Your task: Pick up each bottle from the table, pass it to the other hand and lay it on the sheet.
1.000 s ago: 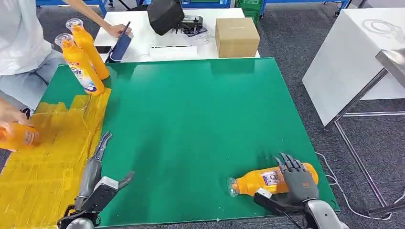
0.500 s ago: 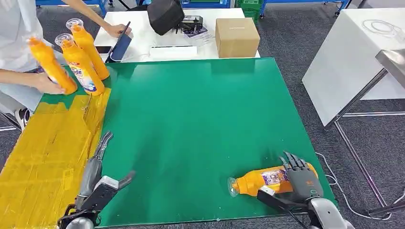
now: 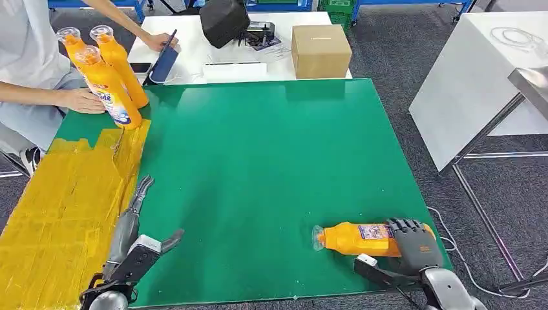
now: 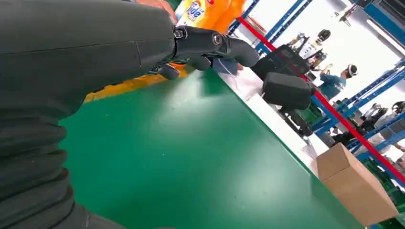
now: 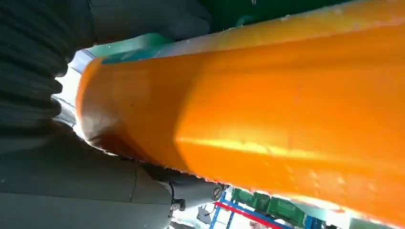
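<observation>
Your right hand [image 3: 413, 244] wraps the base of the orange detergent bottle [image 3: 362, 237] lying on the green surface [image 3: 271, 168], cap toward your left hand [image 3: 132, 248], which is empty, fingers extended, beside the yellow sheet [image 3: 58, 213].

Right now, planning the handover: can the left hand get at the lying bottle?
Probably yes: bare green table lies between the left hand and the bottle, whose cap end stays free of the right hand.

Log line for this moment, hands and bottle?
right hand: grips lying bottle | left hand: open, above mat's edge by yellow sheet | handover: pending
</observation>
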Controlling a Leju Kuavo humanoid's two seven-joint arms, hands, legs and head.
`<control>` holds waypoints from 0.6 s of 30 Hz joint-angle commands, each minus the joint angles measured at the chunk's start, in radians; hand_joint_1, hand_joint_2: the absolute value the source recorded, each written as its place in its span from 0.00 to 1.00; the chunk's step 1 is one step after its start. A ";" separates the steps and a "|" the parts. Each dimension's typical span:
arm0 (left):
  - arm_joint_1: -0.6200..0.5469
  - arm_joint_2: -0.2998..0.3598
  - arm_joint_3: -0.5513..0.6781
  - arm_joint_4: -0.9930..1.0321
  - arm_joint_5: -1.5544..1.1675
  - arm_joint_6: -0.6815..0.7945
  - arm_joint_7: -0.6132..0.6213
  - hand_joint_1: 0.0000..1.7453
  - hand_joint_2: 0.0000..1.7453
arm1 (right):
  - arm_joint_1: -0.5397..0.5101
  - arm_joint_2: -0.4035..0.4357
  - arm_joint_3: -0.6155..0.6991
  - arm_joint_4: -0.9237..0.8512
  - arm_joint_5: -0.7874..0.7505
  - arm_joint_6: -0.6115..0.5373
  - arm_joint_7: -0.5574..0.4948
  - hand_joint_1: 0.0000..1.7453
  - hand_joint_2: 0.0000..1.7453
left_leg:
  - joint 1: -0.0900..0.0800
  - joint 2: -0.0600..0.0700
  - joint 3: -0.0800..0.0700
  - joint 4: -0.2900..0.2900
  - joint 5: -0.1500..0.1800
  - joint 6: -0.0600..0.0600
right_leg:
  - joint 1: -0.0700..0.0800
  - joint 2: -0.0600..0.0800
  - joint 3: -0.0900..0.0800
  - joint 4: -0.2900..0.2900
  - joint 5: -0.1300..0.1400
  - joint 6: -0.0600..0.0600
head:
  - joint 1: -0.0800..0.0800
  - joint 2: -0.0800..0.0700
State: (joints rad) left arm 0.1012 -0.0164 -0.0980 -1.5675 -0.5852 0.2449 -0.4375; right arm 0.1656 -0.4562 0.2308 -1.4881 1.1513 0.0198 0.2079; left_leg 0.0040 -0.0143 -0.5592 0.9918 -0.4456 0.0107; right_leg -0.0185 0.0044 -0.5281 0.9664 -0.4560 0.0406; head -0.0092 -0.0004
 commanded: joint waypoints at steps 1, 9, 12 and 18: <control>-0.032 0.002 -0.017 0.046 0.007 -0.009 0.012 0.00 1.00 | -0.008 0.031 0.038 0.094 0.015 0.004 0.006 1.00 1.00 | 0.001 -0.001 0.001 -0.001 0.000 -0.001 | 0.001 -0.002 0.004 -0.002 0.000 -0.001 | 0.000 0.000; -0.013 0.036 -0.044 -0.020 0.127 -0.236 0.091 0.00 1.00 | -0.077 0.309 -0.106 -0.039 -0.205 -0.262 -0.171 1.00 1.00 | 0.002 0.005 -0.002 -0.001 0.000 -0.002 | 0.003 0.003 0.006 -0.001 0.001 -0.002 | 0.000 0.000; -0.026 0.034 -0.045 -0.022 0.219 -0.304 0.094 0.00 1.00 | -0.095 0.353 -0.124 -0.041 -0.243 -0.308 -0.219 1.00 1.00 | 0.001 0.006 -0.004 -0.001 0.000 -0.002 | 0.003 0.004 0.005 0.001 0.001 -0.003 | 0.000 0.000; -0.095 0.045 -0.098 -0.015 0.499 -0.479 0.112 0.00 1.00 | -0.135 0.468 -0.151 -0.020 -0.555 -0.368 -0.432 1.00 1.00 | 0.002 0.002 -0.005 0.000 0.000 -0.002 | 0.004 0.001 0.004 0.001 0.000 -0.003 | 0.000 0.000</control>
State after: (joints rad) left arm 0.0975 -0.0069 -0.1213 -1.6011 -0.3458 -0.0737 -0.3521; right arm 0.1105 -0.2062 0.1580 -1.5259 0.8747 -0.2910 -0.0333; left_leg 0.0049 -0.0144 -0.5654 0.9916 -0.4446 0.0097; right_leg -0.0168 0.0045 -0.5243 0.9676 -0.4557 0.0405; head -0.0091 -0.0004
